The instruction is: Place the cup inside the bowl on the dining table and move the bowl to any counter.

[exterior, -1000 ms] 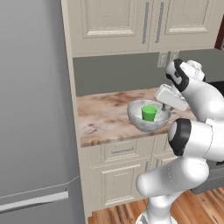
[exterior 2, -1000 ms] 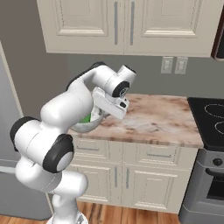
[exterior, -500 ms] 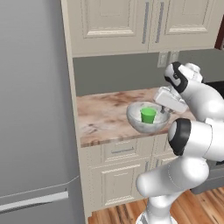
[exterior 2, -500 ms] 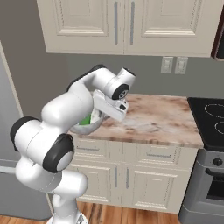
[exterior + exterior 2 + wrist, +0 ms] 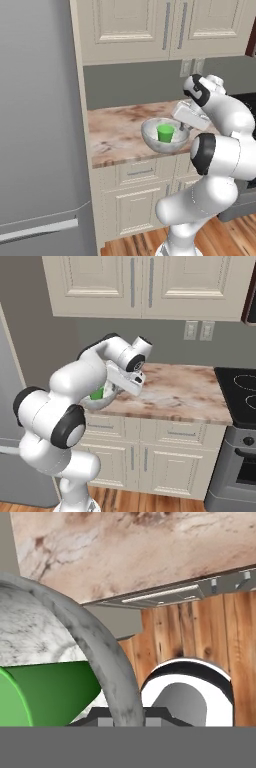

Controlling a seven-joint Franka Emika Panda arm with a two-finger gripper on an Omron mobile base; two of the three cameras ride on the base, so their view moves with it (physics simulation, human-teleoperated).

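Note:
The speckled grey-white bowl (image 5: 155, 140) hangs low over the front part of the counter (image 5: 116, 137), and the green cup (image 5: 165, 132) stands upright inside it. My gripper (image 5: 183, 129) is shut on the bowl's right rim. In the hand view the rim (image 5: 102, 658) runs between my fingertips (image 5: 122, 719), with the cup (image 5: 50, 692) to its left. From the right, my arm covers most of the bowl (image 5: 101, 401). I cannot tell whether the bowl touches the counter. The dining table is out of view.
A tall grey fridge (image 5: 37, 125) stands against the counter's left end. Cream wall cabinets (image 5: 150, 27) hang above, and a black stove (image 5: 240, 393) adjoins on the right. Bare marble (image 5: 175, 391) stretches right of the bowl. Drawers and wood floor (image 5: 200, 632) lie below.
The hand and the bowl with the cup have shifted slightly left and down towards the counter. The grip has stayed the same.

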